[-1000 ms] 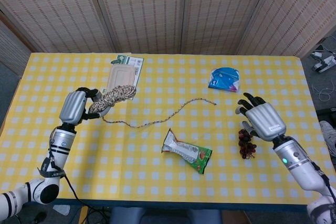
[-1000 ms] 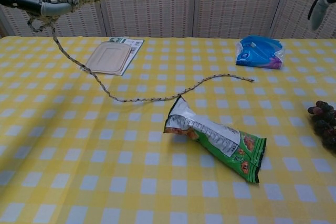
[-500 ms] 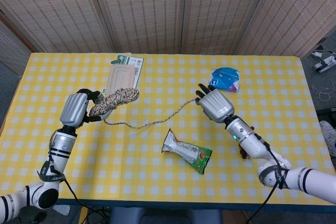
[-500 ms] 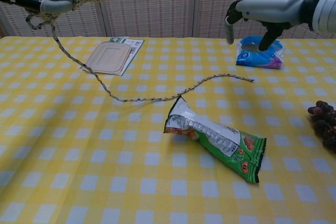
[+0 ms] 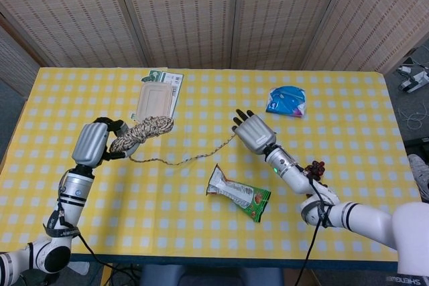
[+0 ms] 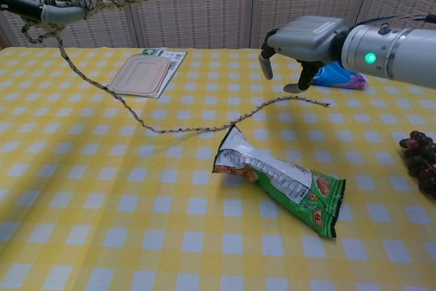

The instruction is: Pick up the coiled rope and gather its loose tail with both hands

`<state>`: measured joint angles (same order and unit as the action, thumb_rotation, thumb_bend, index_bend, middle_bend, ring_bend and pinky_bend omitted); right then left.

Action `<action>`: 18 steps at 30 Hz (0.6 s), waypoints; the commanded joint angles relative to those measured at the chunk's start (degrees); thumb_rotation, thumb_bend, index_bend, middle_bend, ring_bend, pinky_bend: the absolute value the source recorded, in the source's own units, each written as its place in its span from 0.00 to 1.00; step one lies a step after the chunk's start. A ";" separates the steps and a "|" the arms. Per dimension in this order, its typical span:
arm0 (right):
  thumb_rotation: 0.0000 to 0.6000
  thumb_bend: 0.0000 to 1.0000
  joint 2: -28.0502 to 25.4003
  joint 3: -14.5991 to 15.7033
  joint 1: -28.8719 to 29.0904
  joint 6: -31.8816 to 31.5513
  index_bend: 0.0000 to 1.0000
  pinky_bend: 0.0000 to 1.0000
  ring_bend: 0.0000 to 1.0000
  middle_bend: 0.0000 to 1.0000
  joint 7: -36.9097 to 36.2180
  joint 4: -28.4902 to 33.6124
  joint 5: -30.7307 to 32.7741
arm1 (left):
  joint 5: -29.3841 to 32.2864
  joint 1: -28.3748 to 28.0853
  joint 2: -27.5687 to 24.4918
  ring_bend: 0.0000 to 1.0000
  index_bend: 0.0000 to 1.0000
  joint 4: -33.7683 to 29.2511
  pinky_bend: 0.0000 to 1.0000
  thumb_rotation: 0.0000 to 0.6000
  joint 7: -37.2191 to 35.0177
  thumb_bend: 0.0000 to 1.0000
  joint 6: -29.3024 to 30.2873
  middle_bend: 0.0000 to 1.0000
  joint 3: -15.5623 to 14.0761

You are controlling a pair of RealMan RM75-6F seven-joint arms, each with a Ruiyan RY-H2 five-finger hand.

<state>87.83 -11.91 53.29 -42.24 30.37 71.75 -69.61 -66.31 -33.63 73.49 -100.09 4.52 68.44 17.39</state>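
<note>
One coiled rope (image 5: 142, 130), clasped in the left hand (image 5: 94, 143) above the table (image 5: 201, 232); its loose tail (image 6: 204, 126) trails along the cloth to beneath the right hand's (image 6: 303, 39) spread, empty fingers (image 6: 267, 66).

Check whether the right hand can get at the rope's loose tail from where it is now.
Probably yes: the right hand hovers open just above the loose tail, which lies on bare cloth. The snack bag sits nearer the camera, out of the way.
</note>
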 commanded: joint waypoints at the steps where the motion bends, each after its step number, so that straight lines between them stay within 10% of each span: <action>1: 1.00 0.25 3.24 0.69 1.04 0.04 0.40 0.23 0.09 0.25 -1.51 -3.76 -0.10 | 0.04 0.12 -0.03 0.53 0.72 -0.12 0.31 0.72 -0.02 0.26 0.14 0.71 -0.08; 18: 1.00 0.24 12.81 0.23 6.12 5.90 0.40 0.23 0.09 0.25 -4.38 -17.77 3.62 | 0.00 0.65 -0.29 0.53 0.72 -0.56 0.31 0.71 0.51 0.26 0.62 0.71 -0.89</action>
<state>99.50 -11.59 58.59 -37.23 26.52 55.53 -66.39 -66.31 -32.98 73.22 -100.64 5.02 69.05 16.50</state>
